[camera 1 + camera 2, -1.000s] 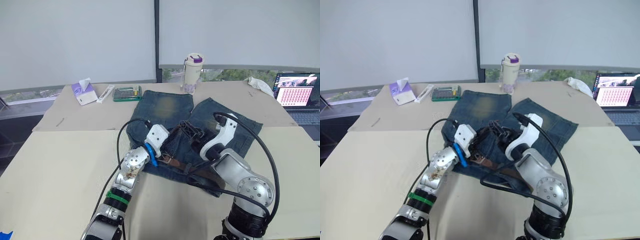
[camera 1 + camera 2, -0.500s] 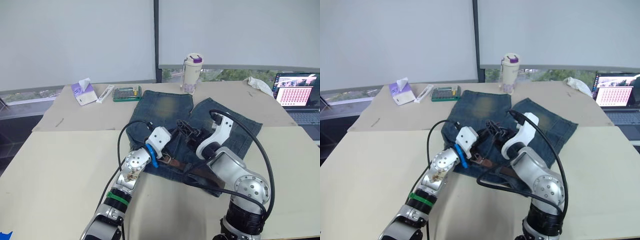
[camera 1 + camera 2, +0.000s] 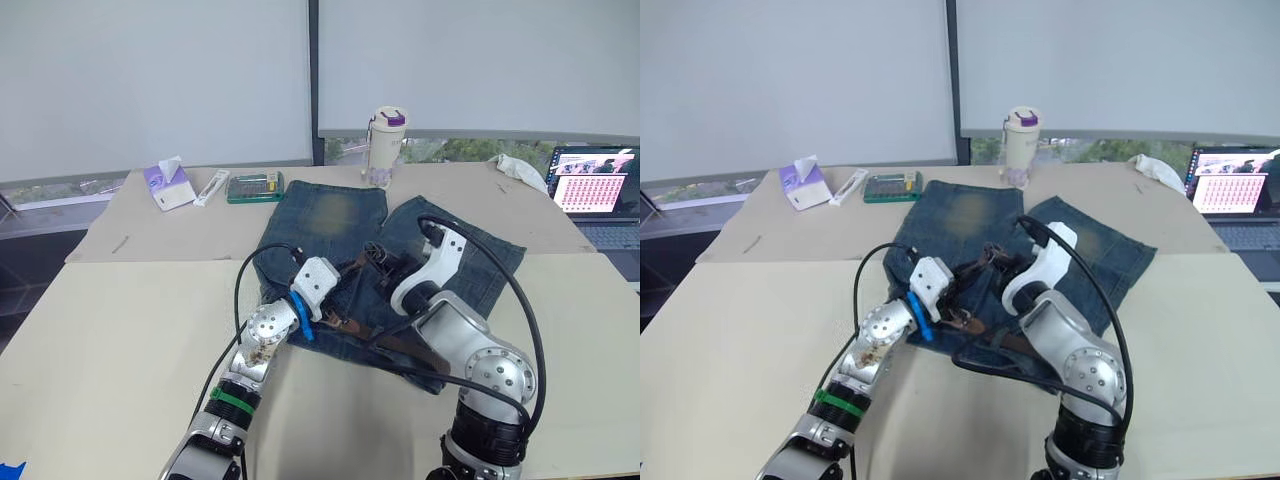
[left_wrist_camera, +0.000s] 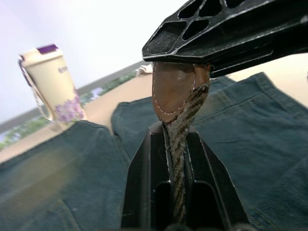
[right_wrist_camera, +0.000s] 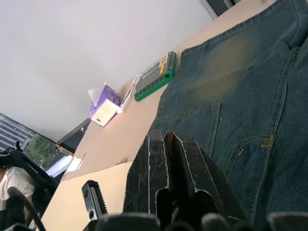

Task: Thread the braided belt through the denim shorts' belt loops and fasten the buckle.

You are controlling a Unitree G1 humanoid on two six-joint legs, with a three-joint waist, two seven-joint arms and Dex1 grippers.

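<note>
The faded blue denim shorts [image 3: 330, 215] lie flat on the table, legs pointing away from me. The dark-brown braided belt [image 3: 402, 346] runs along the waistband under my right arm. My left gripper [image 4: 174, 131] is shut on the belt just below its brown leather tip [image 4: 175, 89], above the shorts' middle. My right gripper [image 3: 377, 260] meets it there. Its fingers [image 5: 153, 159] are pressed together, and one finger [image 4: 216, 29] covers the top of the leather tip. I cannot make out the buckle or the belt loops among the arms and cables.
At the table's far side stand a white cup with a purple lid [image 3: 385, 145], a green box [image 3: 254, 187], a white tube [image 3: 211, 187] and a tissue pack [image 3: 168, 185]. A laptop [image 3: 595, 185] and a white cloth [image 3: 520, 168] are far right.
My right gripper's fingers have closed and shifted a little left, onto the belt tip held by my left gripper. The left gripper has stayed shut on the belt.
</note>
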